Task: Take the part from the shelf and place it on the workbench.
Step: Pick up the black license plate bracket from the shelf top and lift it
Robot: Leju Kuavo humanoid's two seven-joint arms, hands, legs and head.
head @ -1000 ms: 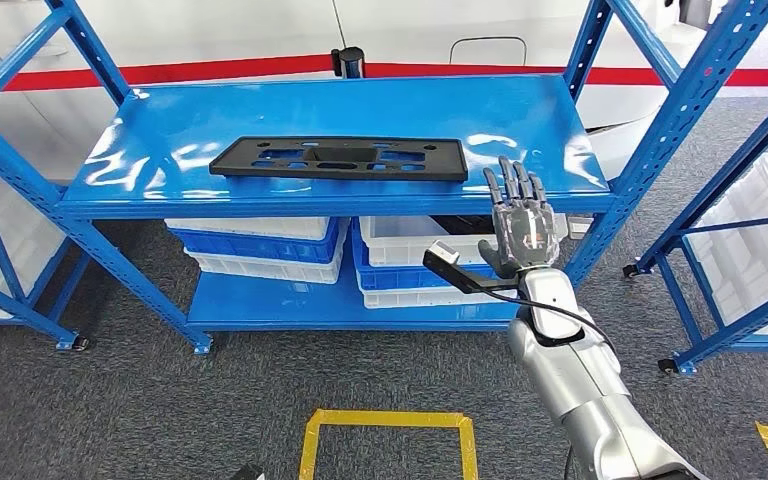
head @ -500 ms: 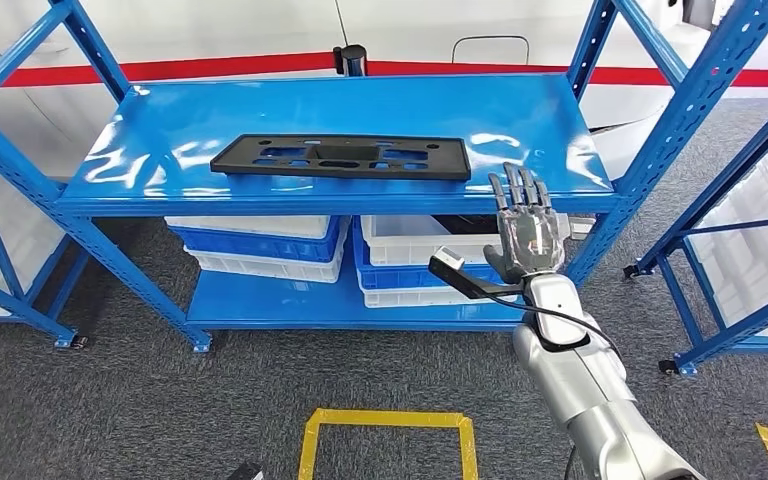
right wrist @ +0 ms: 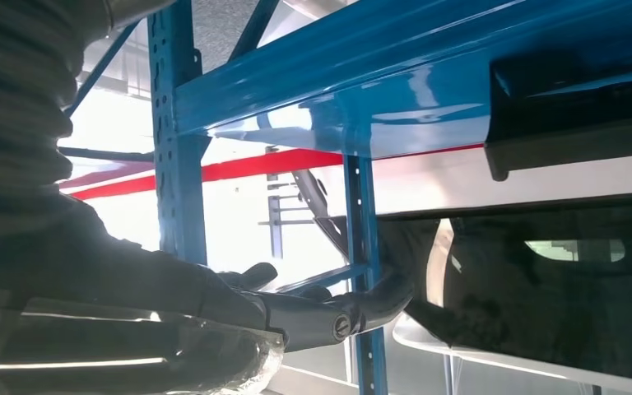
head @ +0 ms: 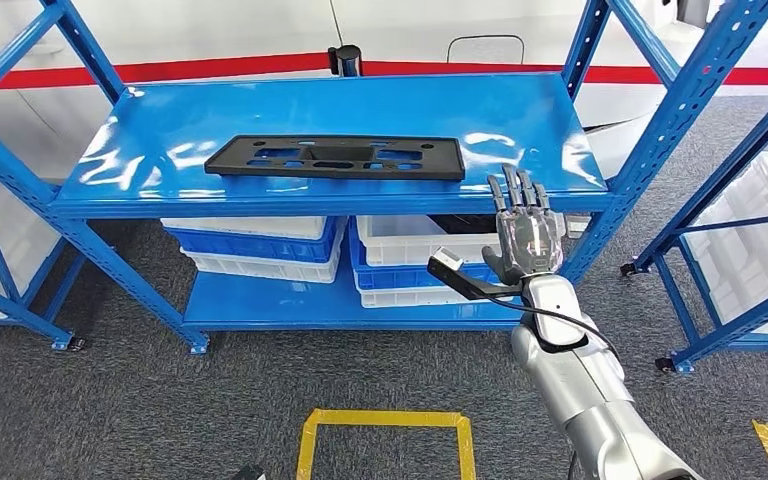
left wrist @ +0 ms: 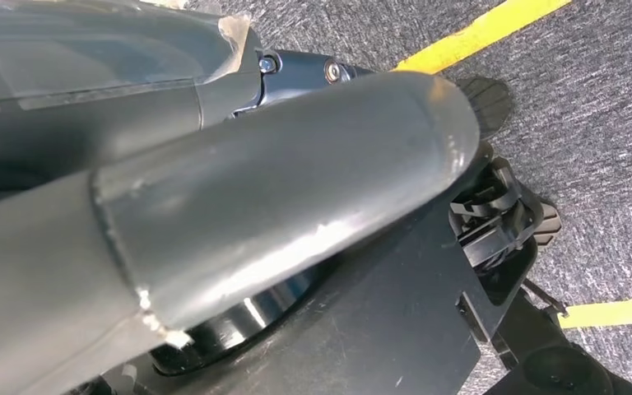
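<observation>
A flat black part [head: 335,157] with several cut-outs lies lengthwise on the top board of the blue shelf [head: 160,120]. My right hand [head: 523,232] is raised in front of the shelf's front edge, just right of the part's right end and slightly below the board. Its fingers are spread, pointing up, with nothing in them. In the right wrist view the fingers [right wrist: 296,309] reach under the blue shelf edge [right wrist: 395,90], and the part's end [right wrist: 576,107] overhangs above. My left hand's grey thumb [left wrist: 280,189] hangs over the carpet; its fingers are hidden.
White and blue bins [head: 260,245] [head: 420,255] sit on the lower board. Another blue rack with white bins [head: 760,240] stands at the right. Yellow tape marks [head: 385,425] lie on the grey carpet. A black post [head: 345,60] stands behind the shelf.
My right hand has dropped a little and drifted slightly right, staying spread. The whole picture has shifted slightly, so the camera moved. The part lies where it was.
</observation>
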